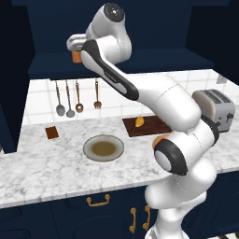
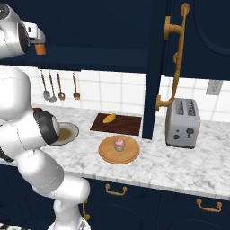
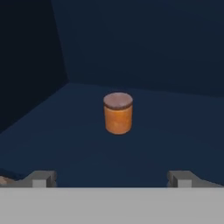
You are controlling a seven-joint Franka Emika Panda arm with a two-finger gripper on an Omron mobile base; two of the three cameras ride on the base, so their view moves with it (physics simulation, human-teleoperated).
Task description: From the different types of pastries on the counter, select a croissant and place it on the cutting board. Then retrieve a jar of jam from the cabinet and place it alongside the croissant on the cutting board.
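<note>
Jar of jam (image 3: pixel 118 113) seen upright on the dark cabinet (image 3: pixel 144 48) shelf, centre of the hand view, apart from the gripper (image 3: pixel 111 178).

The gripper's fingers are spread wide, nothing between them; only their tips are seen at the bottom edge. In the left base view the jar is partly covered by the arm at upper left. The croissant (image 1: pixel 139 122) lies on the cutting board (image 1: pixel 151 127), whose right end is hidden. No label can be read.
</note>
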